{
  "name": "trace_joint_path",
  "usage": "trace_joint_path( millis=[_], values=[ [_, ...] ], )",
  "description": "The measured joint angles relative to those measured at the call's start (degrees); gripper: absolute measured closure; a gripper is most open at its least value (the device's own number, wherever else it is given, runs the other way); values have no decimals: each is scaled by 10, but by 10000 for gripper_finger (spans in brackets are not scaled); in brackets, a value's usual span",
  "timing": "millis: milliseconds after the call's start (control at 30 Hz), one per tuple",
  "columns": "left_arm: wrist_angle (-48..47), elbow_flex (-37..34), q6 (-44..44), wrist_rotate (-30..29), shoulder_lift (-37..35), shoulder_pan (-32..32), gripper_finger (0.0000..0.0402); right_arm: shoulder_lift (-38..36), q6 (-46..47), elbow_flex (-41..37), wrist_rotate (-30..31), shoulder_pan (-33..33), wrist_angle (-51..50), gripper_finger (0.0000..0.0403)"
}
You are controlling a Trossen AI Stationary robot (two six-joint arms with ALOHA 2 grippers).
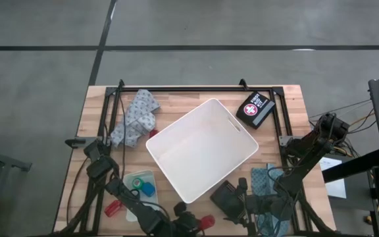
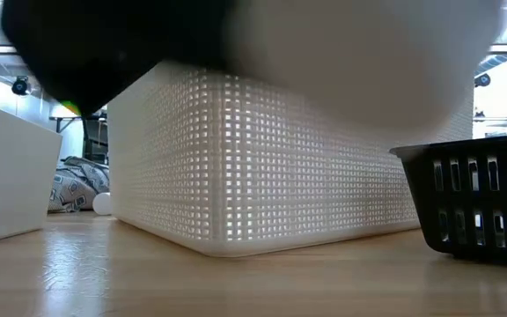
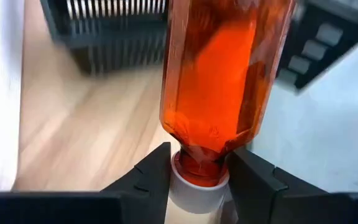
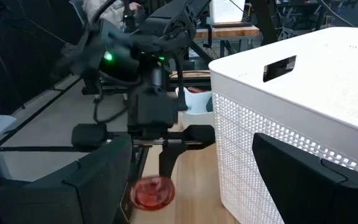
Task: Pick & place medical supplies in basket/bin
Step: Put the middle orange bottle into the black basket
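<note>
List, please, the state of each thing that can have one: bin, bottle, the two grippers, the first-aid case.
White bin: upright, empty.
Orange bottle: held at its white cap, off the table.
Left gripper: jaws shut on the bottle's cap.
Right gripper: jaws open, holding nothing.
First-aid case: closed, lying on the table.

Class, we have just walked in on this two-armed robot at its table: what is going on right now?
The left gripper is shut on the white cap end of an orange-red pill bottle, near the table's front edge beside the white bin. The bin looks empty, so nothing has been placed yet. The right gripper waits open at the bin's front right corner, next to a black slotted basket. A first aid kit and patterned cloth lie at the back.
</note>
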Motion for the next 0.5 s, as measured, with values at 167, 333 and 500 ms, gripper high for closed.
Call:
trace_joint_path(
  millis=[167,333,500],
  values=[
    [-95,0,-31,89,-4,0,264,0,0,0,0,0,-1,74],
    [-139,0,-47,102,-4,1,264,0,0,0,0,0,-1,74],
    [-146,0,-46,125,-4,5,264,0,0,0,0,0,-1,74]
  ],
)
